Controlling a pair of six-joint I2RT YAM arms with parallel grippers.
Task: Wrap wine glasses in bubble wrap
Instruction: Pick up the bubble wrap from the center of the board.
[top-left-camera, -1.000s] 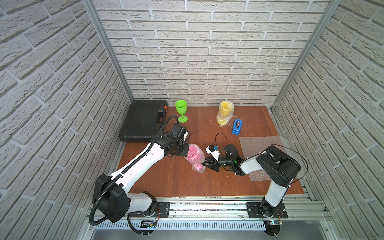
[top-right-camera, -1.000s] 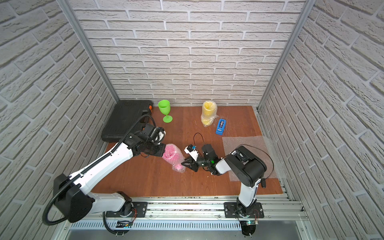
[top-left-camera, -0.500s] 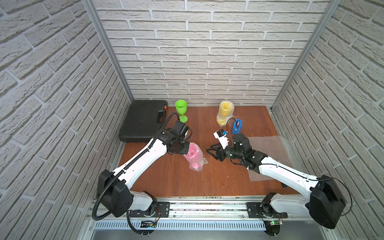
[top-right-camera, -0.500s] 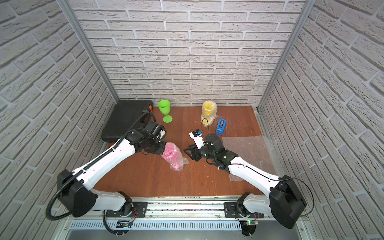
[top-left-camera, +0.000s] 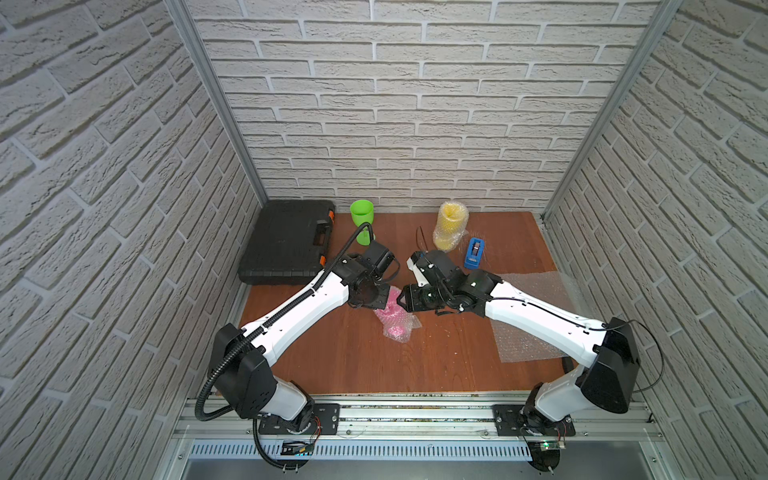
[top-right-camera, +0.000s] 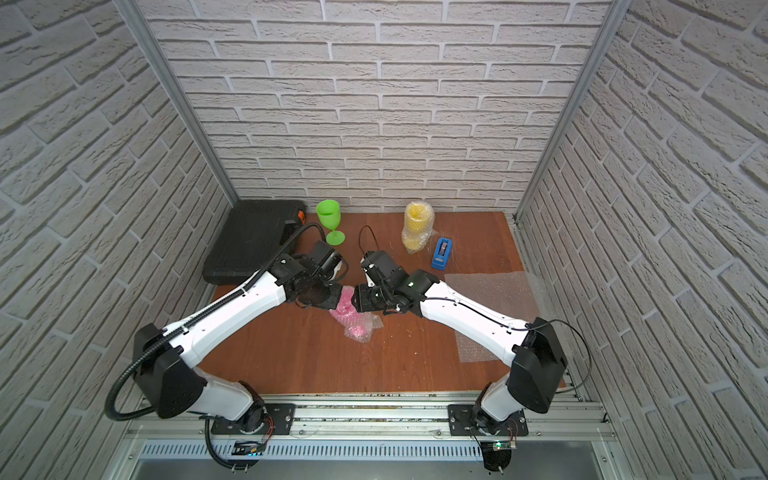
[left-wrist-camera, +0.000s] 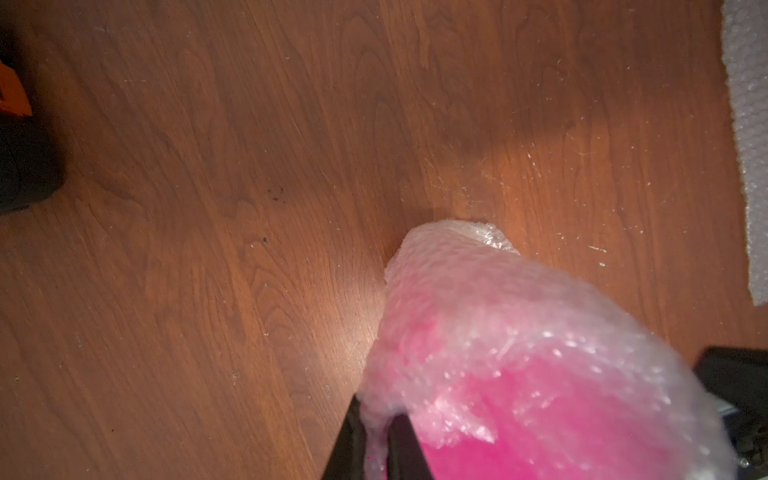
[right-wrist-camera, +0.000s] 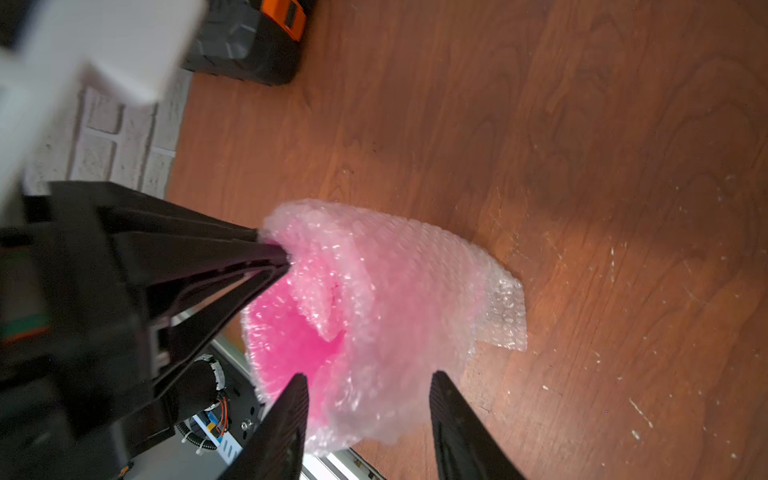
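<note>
On table (top-left-camera: 332, 361) centre, pink goblet (top-left-camera: 397, 328) stands mouth up, foot down; left gripper (left-wrist-camera: 376, 440) pinches bubble wrap (right-wrist-camera: 415, 291) at mouth, right gripper (right-wrist-camera: 370, 376) open just opp., equally near.

The left arm (top-left-camera: 299, 309) and right arm (top-left-camera: 536, 316) are white shells between black joints. Each base has a black screwed plate (top-left-camera: 328, 415) on the aluminium rail (top-left-camera: 415, 413). From the rail a ribbed black hose (top-left-camera: 348, 245) follows the left arm; thin cable (top-left-camera: 661, 361) loops off the right.
</note>
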